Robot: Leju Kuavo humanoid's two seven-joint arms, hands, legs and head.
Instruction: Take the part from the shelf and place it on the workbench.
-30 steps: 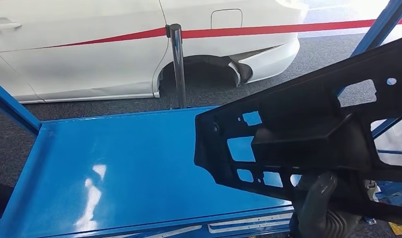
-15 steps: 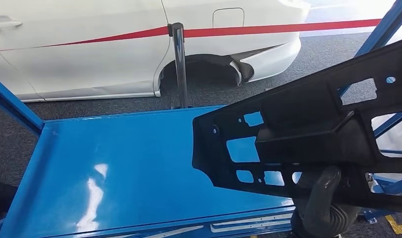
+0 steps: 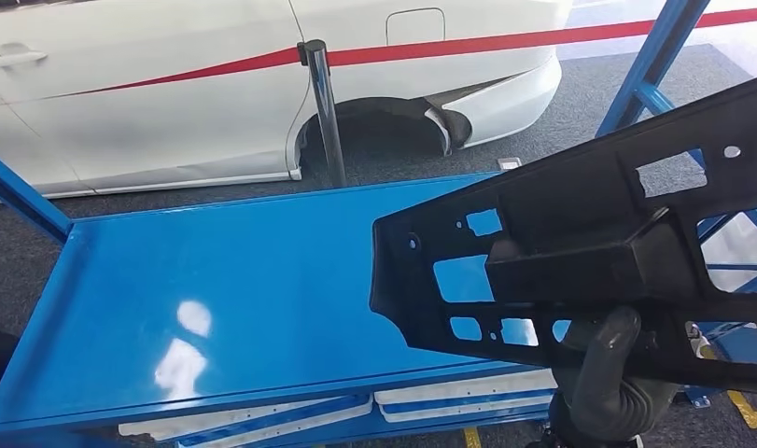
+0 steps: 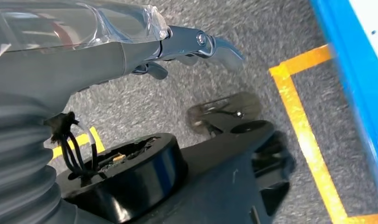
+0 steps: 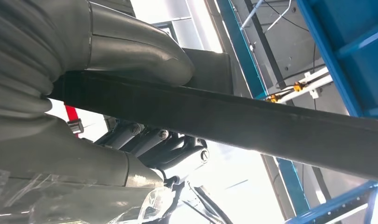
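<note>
The part (image 3: pixel 580 233) is a large black plastic panel with several cut-outs, tilted up to the right. My right hand (image 3: pixel 608 383) grips it from below at its lower edge, at the bottom right of the head view. The panel's left end hangs above the right part of the glossy blue workbench (image 3: pixel 216 280), not touching it. In the right wrist view the thumb (image 5: pixel 131 51) lies over the part's dark edge (image 5: pixel 271 126), with the other fingers under it. My left hand (image 4: pixel 177 42) hangs over the grey floor, fingers extended, holding nothing.
A white car (image 3: pixel 169 93) stands behind the bench, with a chrome post (image 3: pixel 323 112) and a red belt (image 3: pixel 505 42) in front of it. Blue frame uprights rise at the far right (image 3: pixel 650 65) and left (image 3: pixel 20 201). Yellow tape (image 4: pixel 303 126) marks the floor.
The whole view has shifted, so the camera moved: the bench's front edge and the white things below it now show more. The part stays in my right hand, over the bench's right end.
</note>
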